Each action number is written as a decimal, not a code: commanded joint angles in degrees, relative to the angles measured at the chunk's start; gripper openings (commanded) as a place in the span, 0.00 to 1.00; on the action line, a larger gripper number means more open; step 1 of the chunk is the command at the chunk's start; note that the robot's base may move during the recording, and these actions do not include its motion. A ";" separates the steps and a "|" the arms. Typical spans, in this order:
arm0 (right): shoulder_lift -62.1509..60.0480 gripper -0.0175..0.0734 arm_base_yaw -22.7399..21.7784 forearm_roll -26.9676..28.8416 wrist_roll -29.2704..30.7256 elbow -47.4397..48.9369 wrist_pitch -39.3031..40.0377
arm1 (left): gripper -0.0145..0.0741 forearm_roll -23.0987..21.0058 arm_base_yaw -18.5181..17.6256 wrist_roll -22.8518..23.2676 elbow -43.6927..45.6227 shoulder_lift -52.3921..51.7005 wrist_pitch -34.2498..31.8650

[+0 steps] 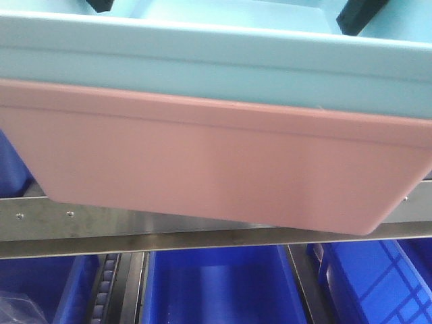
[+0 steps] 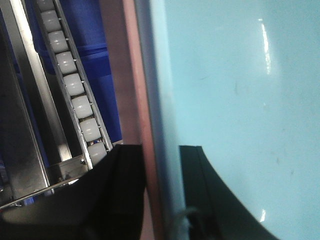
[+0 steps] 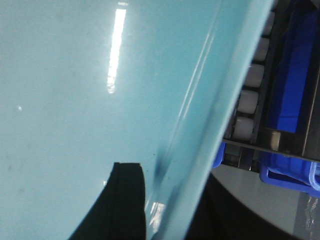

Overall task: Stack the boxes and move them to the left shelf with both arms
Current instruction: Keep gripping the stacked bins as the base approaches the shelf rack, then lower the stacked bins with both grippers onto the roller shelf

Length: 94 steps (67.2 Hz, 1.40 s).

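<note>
Behind everything runs a grey steel shelf (image 1: 135, 233) with white rollers (image 2: 75, 85) and dark blue bins (image 1: 216, 283) below. Our left gripper (image 2: 162, 195) is clamped over the near-left rims of both nested tubs; our right gripper (image 3: 165, 200) pinches the blue tub's (image 1: 216, 64) wall. The blue tub sits inside the pink tub (image 1: 216, 162), held tilted just above the front bar. We judge them light, stiff, slick; rims grip best.

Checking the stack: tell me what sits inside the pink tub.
The light blue tub is nested in the pink tub, rim above rim. The blue tub's visible floor is bare; the pink tub's floor is covered.
</note>
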State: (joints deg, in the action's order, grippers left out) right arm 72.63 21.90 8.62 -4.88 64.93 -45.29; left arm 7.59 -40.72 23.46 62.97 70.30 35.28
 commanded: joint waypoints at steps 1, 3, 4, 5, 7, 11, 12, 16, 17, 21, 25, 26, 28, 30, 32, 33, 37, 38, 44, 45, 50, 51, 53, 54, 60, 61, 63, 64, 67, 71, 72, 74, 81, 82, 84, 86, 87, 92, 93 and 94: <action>-1.92 0.25 -0.84 -3.12 2.06 1.77 5.80 | 0.16 -0.22 -0.87 -2.62 2.24 -3.00 -5.36; -1.92 0.25 -0.84 -3.12 2.06 1.77 5.80 | 0.16 -0.22 -0.87 -2.62 2.24 -3.00 -5.36; -1.92 0.25 -0.84 -3.12 2.06 1.77 5.80 | 0.16 -0.22 -0.87 -2.62 2.24 -3.00 -5.36; -1.92 0.25 -0.84 -3.12 2.06 1.77 5.80 | 0.16 -0.22 -0.87 -2.62 2.24 -3.00 -5.36; -1.92 0.25 -0.84 -3.12 2.06 1.77 5.80 | 0.16 -0.22 -0.87 -2.62 2.24 -3.00 -5.36; -1.92 0.25 -0.84 -3.12 2.06 1.77 5.80 | 0.16 -0.22 -0.87 -2.62 2.24 -3.00 -5.73; -1.92 0.25 -0.84 -3.12 2.06 1.77 5.80 | 0.16 -0.22 -0.87 -2.62 2.24 -3.00 -5.82; -1.92 0.25 -0.84 -3.12 2.06 1.77 6.07 | 0.16 -0.33 -0.87 -2.62 2.24 -3.00 -5.38; -1.92 0.25 -0.84 -3.12 2.06 1.77 6.11 | 0.16 -0.46 -0.87 -2.62 2.24 -3.00 -5.25; -1.92 0.25 -0.84 -3.05 2.06 1.77 5.69 | 0.16 -1.78 -0.87 -2.62 2.24 -3.00 -5.26; -1.92 0.25 -0.84 -3.05 2.06 1.77 4.37 | 0.16 -2.39 -0.87 -2.62 2.24 -3.00 -5.26; -1.92 0.25 -0.84 -3.05 2.06 1.77 4.00 | 0.16 -2.66 -0.87 -2.72 2.24 -3.00 -5.26; -1.92 0.25 -0.84 -3.00 2.06 1.77 3.10 | 0.16 -3.17 -0.87 -3.03 2.24 -3.00 -5.26; -1.92 0.25 -0.84 -3.00 2.06 1.77 2.01 | 0.16 -3.56 -0.87 -3.20 2.24 -3.00 -5.26; -1.92 0.25 -0.84 -3.00 2.06 1.77 1.03 | 0.16 -3.70 -0.87 -3.45 2.24 -2.75 -5.36; -1.92 0.25 -0.84 -3.00 2.06 1.77 0.34 | 0.16 -3.70 -0.87 -3.45 2.24 -2.75 -5.36; -1.92 0.25 -0.84 -3.05 2.06 1.77 -2.08 | 0.16 -4.08 -0.87 -3.45 2.50 -2.14 -5.36; -1.92 0.25 -0.84 -3.05 2.06 1.77 -2.52 | 0.16 -4.39 -0.87 -3.45 2.65 -1.93 -5.36; -1.92 0.25 -0.84 -3.63 2.06 1.83 -3.67 | 0.16 -5.03 -1.24 -3.66 4.18 -0.14 -5.49; -1.92 0.25 -0.84 -3.79 2.06 1.83 -3.75 | 0.16 -5.03 -1.26 -3.67 4.55 0.26 -5.49; -1.92 0.25 -0.84 -5.21 2.06 2.17 -3.80 | 0.16 -5.21 -2.18 -4.82 7.07 2.46 -5.38; -1.92 0.25 -0.84 -5.67 2.06 2.26 -3.80 | 0.16 -5.19 -2.43 -4.84 7.65 2.96 -5.38; -1.92 0.25 -0.84 -6.07 2.06 2.44 -3.68 | 0.16 -5.19 -2.96 -4.84 8.89 3.72 -5.25; -1.92 0.25 -0.84 -6.32 2.06 2.55 -3.69 | 0.16 -5.19 -3.23 -4.84 9.53 4.45 -5.09; -1.92 0.25 -0.84 -7.97 2.06 3.34 -2.97 | 0.16 -4.96 -4.21 -4.93 13.54 7.70 -4.85; -1.92 0.25 -0.84 -8.62 2.06 3.46 -2.71 | 0.16 -4.97 -4.32 -4.93 14.22 8.28 -4.85; -1.92 0.25 -0.92 -8.62 2.06 3.74 -2.34 | 0.16 -4.97 -4.33 -4.93 15.58 9.18 -4.85; -1.87 0.25 -0.98 -9.18 2.06 3.90 -2.16 | 0.16 -4.97 -4.33 -4.93 16.26 10.10 -4.85; -1.74 0.25 -1.21 -9.76 2.06 4.40 -1.50 | 0.16 -4.97 -4.33 -4.93 18.25 11.90 -4.75; -1.32 0.25 -1.98 -9.76 2.06 5.33 -1.06 | 0.16 -4.97 -4.33 -4.93 20.66 14.06 -4.29; -1.14 0.25 -2.21 -9.76 2.06 5.71 -1.06 | 0.16 -4.81 -4.33 -4.93 21.35 14.67 -3.94; -0.64 0.25 -2.88 -9.76 2.06 6.43 -1.15 | 0.16 -4.72 -4.22 -4.93 23.06 16.11 -3.63; 2.49 0.25 -4.64 -9.21 2.06 9.76 -2.07 | 0.16 -4.54 -4.22 -4.93 27.20 19.79 -3.37; 3.03 0.25 -4.89 -9.14 2.06 10.65 -2.31 | 0.16 -4.56 -4.22 -4.93 27.72 20.26 -3.50; 3.91 0.25 -5.25 -8.98 2.06 11.61 -2.59 | 0.16 -4.42 -4.22 -4.93 28.83 21.16 -3.65; 5.48 0.25 -5.55 -8.62 2.06 12.98 -3.06 | 0.16 -4.24 -4.10 -4.93 30.03 22.09 -3.65; 6.15 0.25 -5.66 -8.62 2.06 14.05 -3.25 | 0.16 -4.26 -4.10 -4.93 30.62 22.53 -3.65; 9.65 0.25 -5.95 -8.25 2.12 17.93 -4.21 | 0.16 -4.37 -3.53 -4.93 33.45 24.53 -3.65; 10.38 0.25 -5.95 -8.12 2.18 18.73 -4.40 | 0.16 -4.37 -3.36 -4.93 33.99 24.89 -3.65; 11.12 0.25 -5.95 -7.99 2.34 19.55 -4.56 | 0.16 -4.37 -2.96 -4.93 34.51 25.20 -3.52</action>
State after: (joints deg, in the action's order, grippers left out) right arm 81.88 15.36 -4.36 -5.09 78.02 -56.22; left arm 7.09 -43.24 19.65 91.80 97.01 41.71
